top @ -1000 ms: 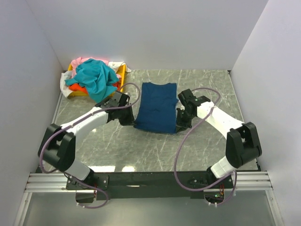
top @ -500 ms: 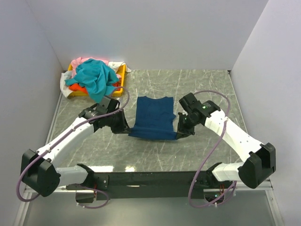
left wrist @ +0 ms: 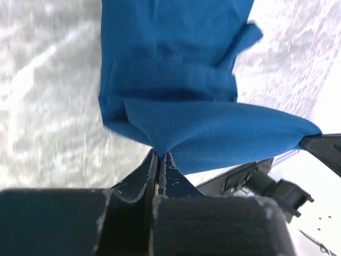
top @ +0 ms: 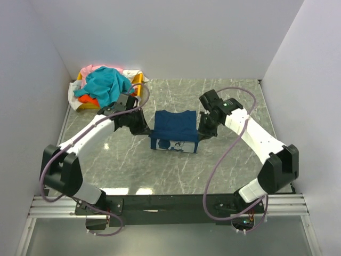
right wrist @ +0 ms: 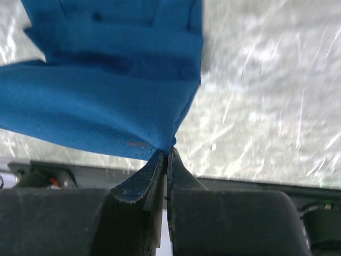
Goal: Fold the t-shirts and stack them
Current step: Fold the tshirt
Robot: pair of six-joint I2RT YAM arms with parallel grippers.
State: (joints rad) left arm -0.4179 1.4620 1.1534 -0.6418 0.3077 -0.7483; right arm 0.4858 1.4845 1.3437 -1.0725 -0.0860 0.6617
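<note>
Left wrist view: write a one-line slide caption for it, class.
Left gripper, fingers shut on a corner of the navy t-shirt, holds its edge taut above the marble table.

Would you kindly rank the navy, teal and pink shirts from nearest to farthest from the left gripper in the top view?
1. Navy shirt: pinched in the left gripper, on its right.
2. Teal shirt: farther back, to the left.
3. Pink shirt: far-left corner, behind the teal.

A yellow tray (top: pixel 140 81) is seen beyond and left of the left fingers (top: pixel 148 130); a marbled table (top: pixel 160 170) is enclosed by white walls (top: pixel 160 37).
</note>
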